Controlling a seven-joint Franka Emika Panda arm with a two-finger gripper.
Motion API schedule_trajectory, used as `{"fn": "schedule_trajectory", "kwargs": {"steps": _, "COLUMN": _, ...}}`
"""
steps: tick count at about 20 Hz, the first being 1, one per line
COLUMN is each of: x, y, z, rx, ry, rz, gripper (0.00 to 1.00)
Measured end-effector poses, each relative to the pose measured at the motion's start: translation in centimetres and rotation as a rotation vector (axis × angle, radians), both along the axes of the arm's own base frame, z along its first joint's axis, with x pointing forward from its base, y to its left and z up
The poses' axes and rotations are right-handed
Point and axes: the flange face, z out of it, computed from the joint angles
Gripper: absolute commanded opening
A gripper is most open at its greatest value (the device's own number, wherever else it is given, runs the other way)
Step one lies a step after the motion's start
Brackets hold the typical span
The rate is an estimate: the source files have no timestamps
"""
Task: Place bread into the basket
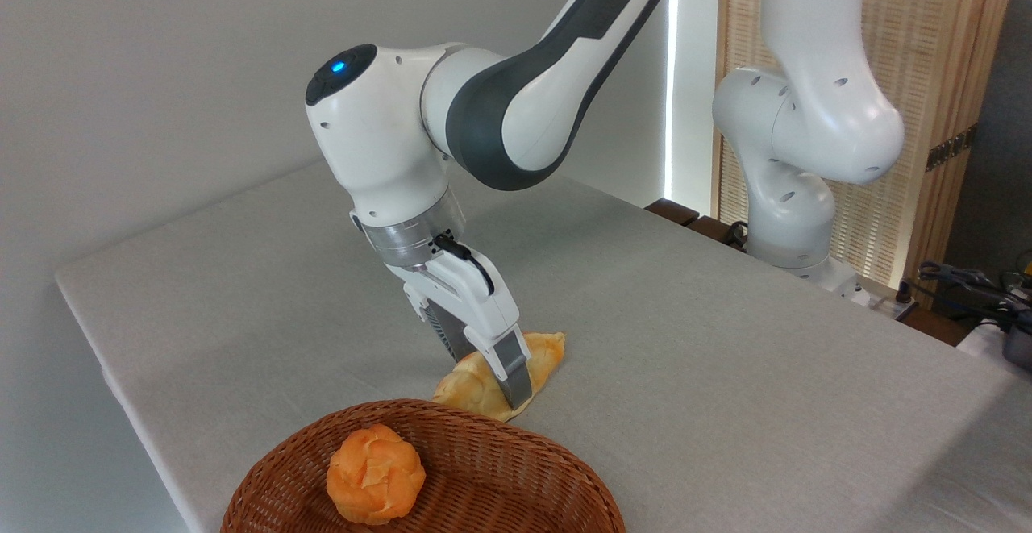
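Observation:
The bread (476, 388), a pale golden elongated loaf, lies on the table just behind the basket's far rim. My gripper (488, 372) reaches down onto it from the upper left. Its fingers straddle the middle of the loaf: the near fingertip (516, 380) is at its front side, and the far finger (453, 345) stands at its back. The gripper is wide open around the bread, which still rests on the cloth. The basket (500, 444), a reddish-brown wicker oval, sits at the bottom edge of the view and is partly cut off.
A round orange knotted bun (375, 474) lies inside the basket. The grey cloth-covered table (685, 339) stretches back and to the right. A second white robot arm stands at the far right edge, with cables (967, 283) beyond it.

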Motion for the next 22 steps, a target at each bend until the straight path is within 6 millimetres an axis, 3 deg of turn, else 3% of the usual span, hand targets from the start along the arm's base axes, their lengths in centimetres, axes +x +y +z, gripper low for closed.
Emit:
{"fn": "schedule_trajectory", "kwargs": {"steps": 11, "x": 0.2, "y": 0.1, "z": 0.7, "rx": 0.013, "ry": -0.017, "rz": -0.009, "gripper": 0.41}}
{"fn": "schedule_trajectory", "kwargs": {"steps": 14, "x": 0.3, "y": -1.6, "z": 2.0, "rx": 0.007, "ry": -0.046, "rz": -0.041, "gripper": 0.41}}
{"fn": "schedule_trajectory", "kwargs": {"steps": 19, "x": -1.3, "y": -8.1, "z": 4.3, "rx": 0.003, "ry": -0.061, "rz": -0.160, "gripper": 0.41}}
{"fn": "schedule_trajectory", "kwargs": {"steps": 22, "x": -1.0, "y": -8.2, "z": 6.6, "rx": -0.001, "ry": -0.101, "rz": -0.159, "gripper": 0.41}}
